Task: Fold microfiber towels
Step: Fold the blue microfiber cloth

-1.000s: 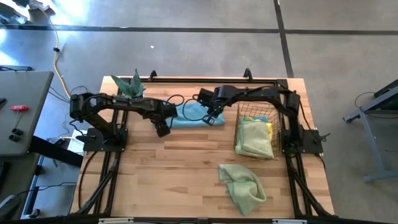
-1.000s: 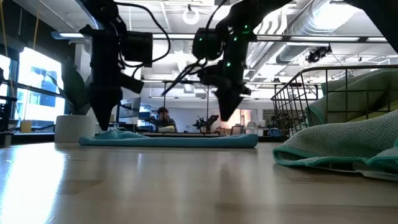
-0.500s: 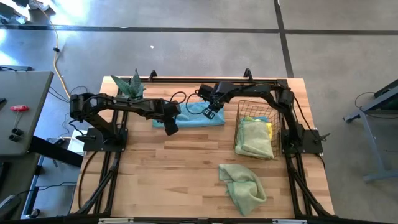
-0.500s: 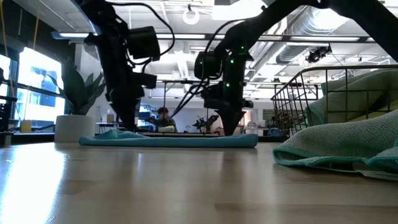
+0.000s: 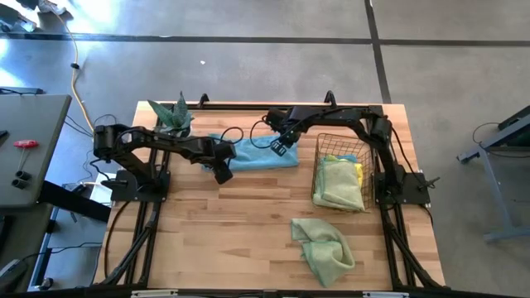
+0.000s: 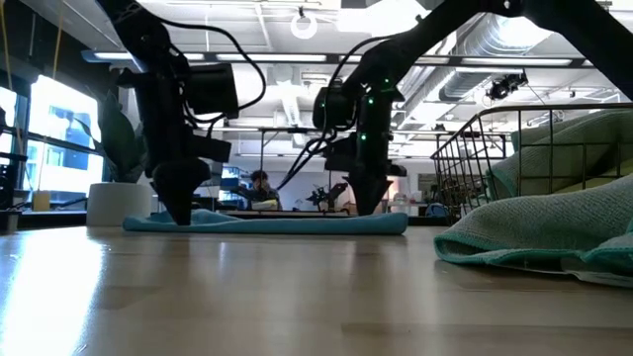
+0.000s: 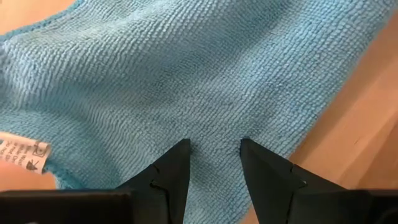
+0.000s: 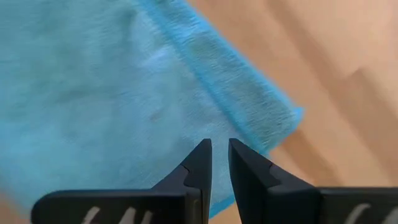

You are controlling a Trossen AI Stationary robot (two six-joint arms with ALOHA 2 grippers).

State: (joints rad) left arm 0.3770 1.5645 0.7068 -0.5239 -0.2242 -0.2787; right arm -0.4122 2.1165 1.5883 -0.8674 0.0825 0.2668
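A light blue microfiber towel (image 5: pixel 258 157) lies folded into a flat strip at the table's far middle. My left gripper (image 5: pixel 222 173) points down at its left end, fingers open, tips at the cloth (image 7: pixel 186 74). My right gripper (image 5: pixel 280 148) points down over the strip's right part near a corner (image 8: pixel 283 121). Its fingers are closed to a thin slit with nothing between them. A green towel (image 5: pixel 325 247) lies crumpled near the front right. More green and yellow towels (image 5: pixel 338 184) fill the wire basket (image 5: pixel 319 165). My left gripper comes from above with both open fingertips (image 7: pixel 180 155) down on the blue towel's top face (image 7: pixel 214 124), near its left end. Faint creases run to the tips. The towel lies flat on the table. My right gripper stands at the cloth; I cannot tell whether it touches it.
A potted plant (image 5: pixel 172 116) stands at the far left corner behind my left arm. The basket stands just right of the blue towel. Bare wood (image 5: pixel 224 232) spreads across the table's near left half.
My left gripper has swung a little right, then back left, and sunk onto the towel's left end. My right gripper has shifted toward the far edge and sunk to the towel. The towel has stayed flat.
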